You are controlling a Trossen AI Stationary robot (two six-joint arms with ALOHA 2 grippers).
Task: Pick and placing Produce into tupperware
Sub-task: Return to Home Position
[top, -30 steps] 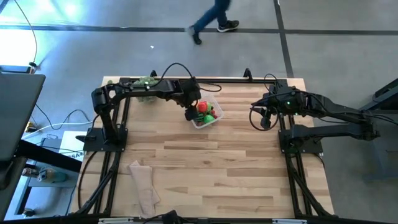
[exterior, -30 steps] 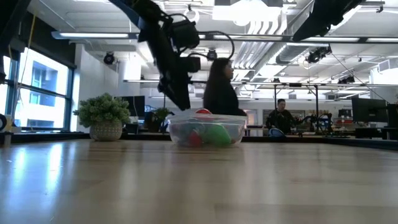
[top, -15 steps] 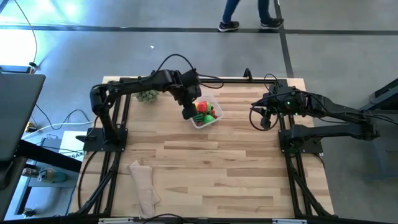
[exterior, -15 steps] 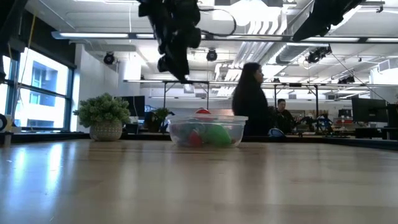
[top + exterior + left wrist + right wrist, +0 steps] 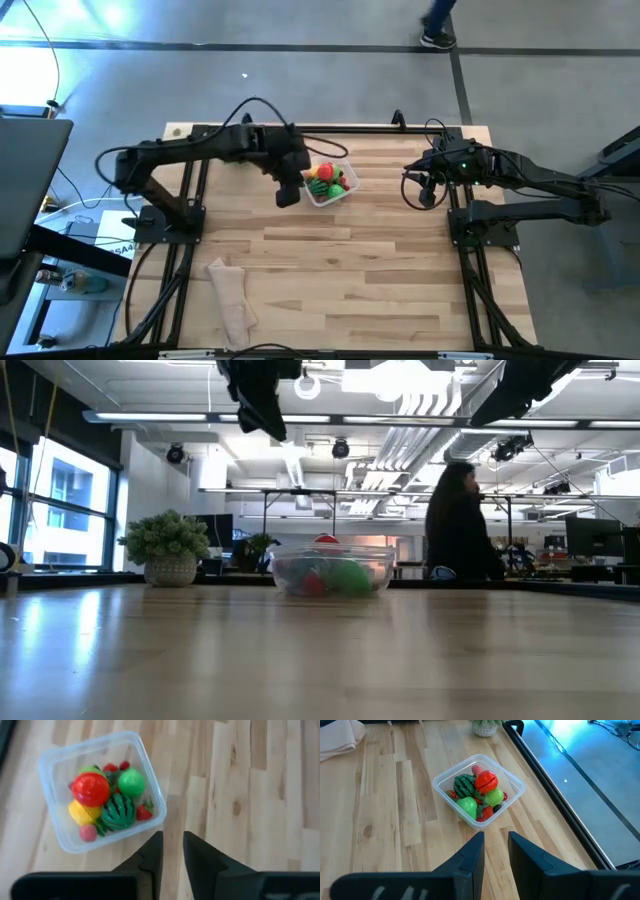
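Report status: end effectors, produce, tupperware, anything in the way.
Left end effector empty, raised beside the tupperware. Right end effector idle at the table's right edge. Produce inside. Nothing in the way.

A pale wooden plank surface [image 5: 380,270] is filling the middle of the high view, framed by dark rails. A clear tupperware [image 5: 330,182] is sitting directly on it in the upper middle of the frame, holding the Produce [image 5: 327,178]. A beige cloth [image 5: 231,297] is lying crumpled at the lower left of the frame. A small potted plant [image 5: 167,548] is standing on the surface at the left of the low view.
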